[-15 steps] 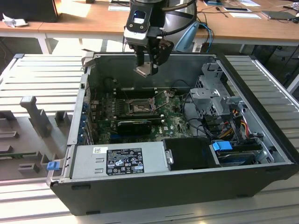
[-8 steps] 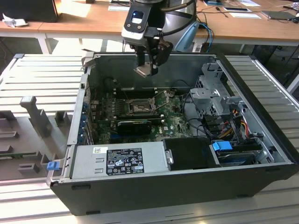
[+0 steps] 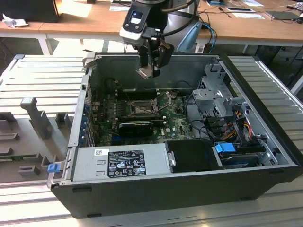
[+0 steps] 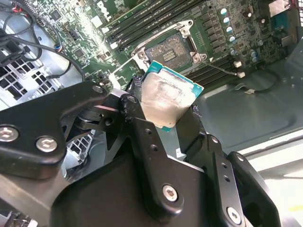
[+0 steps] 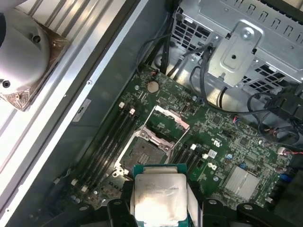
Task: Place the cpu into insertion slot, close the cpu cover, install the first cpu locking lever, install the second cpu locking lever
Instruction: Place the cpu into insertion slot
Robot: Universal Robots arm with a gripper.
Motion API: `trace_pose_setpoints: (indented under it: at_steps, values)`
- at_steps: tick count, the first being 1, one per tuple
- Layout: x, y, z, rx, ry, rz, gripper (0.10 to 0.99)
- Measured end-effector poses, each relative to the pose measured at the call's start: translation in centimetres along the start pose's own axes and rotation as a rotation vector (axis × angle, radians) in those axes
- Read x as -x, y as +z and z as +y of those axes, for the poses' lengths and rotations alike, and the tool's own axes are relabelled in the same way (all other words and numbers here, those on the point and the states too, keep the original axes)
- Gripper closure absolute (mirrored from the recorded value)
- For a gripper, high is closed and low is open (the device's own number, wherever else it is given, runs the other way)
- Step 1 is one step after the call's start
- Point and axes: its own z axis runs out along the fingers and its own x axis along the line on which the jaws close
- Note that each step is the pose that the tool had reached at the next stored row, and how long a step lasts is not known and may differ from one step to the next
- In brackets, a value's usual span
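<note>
My gripper [image 3: 150, 69] hangs over the open computer case, above the back of the green motherboard [image 3: 175, 120]. It is shut on the cpu [image 3: 144, 72], a small silver-grey square chip with a green edge, seen between the black fingers in both wrist views [image 4: 168, 99] [image 5: 160, 196]. Below it lies the insertion slot [image 3: 140, 108] [image 5: 144, 153] [image 4: 171, 46], bare, with a grey centre. The cpu cover [image 5: 176, 121] stands swung up at the slot's right side. Thin wire levers [image 3: 163, 100] stick up beside the slot.
A long black card [image 3: 135, 126] lies just in front of the slot. The grey power supply [image 3: 120, 161] fills the case's near side. A metal drive cage [image 3: 215, 94] and cable bundles [image 3: 227, 130] sit at the exterior view's right. Memory slots [image 5: 111, 137] flank the socket.
</note>
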Motion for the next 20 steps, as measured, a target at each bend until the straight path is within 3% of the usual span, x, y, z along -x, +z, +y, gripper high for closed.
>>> trace_pose_setpoints:
  at_steps: [20]
  values:
    - [0.00, 0.15, -0.01, 0.002, 0.191, -0.0156, 0.557]
